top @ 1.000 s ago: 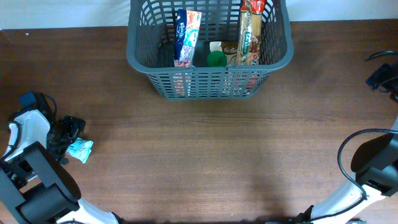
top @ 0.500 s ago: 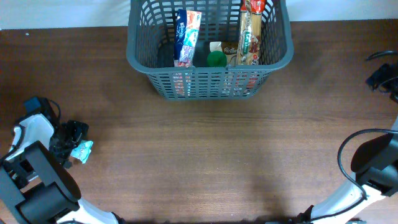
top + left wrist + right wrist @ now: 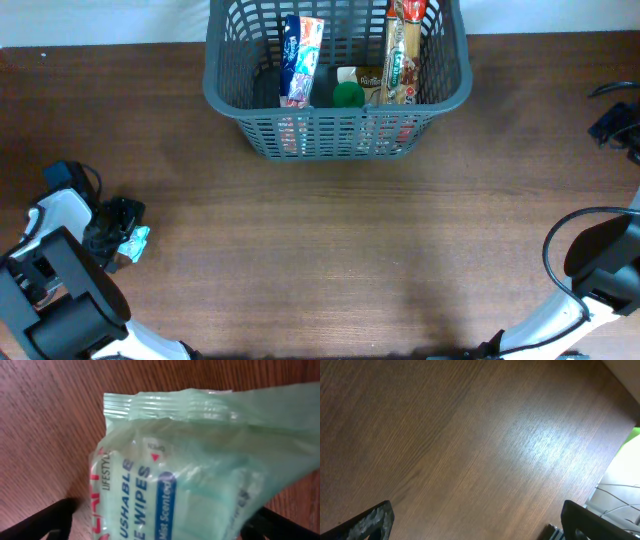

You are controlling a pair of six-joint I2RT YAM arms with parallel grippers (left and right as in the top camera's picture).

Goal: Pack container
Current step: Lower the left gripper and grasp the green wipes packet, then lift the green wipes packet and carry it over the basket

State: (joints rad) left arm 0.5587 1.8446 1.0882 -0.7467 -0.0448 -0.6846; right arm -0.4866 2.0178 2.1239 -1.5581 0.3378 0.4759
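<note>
step in hand: picking up the next item at the near left of the table [image 3: 350, 250]. left gripper [image 3: 165, 521] is low over a pale green wipes packet [image 3: 190, 460], fingers spread wide with the packet between them. left finger [image 3: 52, 517] sits just beside the packet edge, and the right one is partly under the loose wrapper. can't tell if the pads are pressing on it yet, so no firm hold confirmed. printed face is up, crimped seal end points away from the wrist camera, and the soft film looks crinkly and slack. the container [image 3: 340, 130] is at the far middle of the table, well apart from the packet, upright and open at the top. already inside it: a blue and red packet [image 3: 300, 60] standing on end, a green cap [image 3: 348, 95] low in the middle, and a tall snack packet [image 3: 402, 55] leaning on the right side. so packing is judged partly done, with at least this one item still out. right gripper [image 3: 475, 522] is wide apart with nothing in it, over bare wood on the right side, idle. the next move calls for closing on the body of the packet, not just the loose film, then lifting clear and carrying it far and right over the near wall. drop it in the free left part of the basket. risk: the slack wrapper slips or only film gets pinched.
</note>
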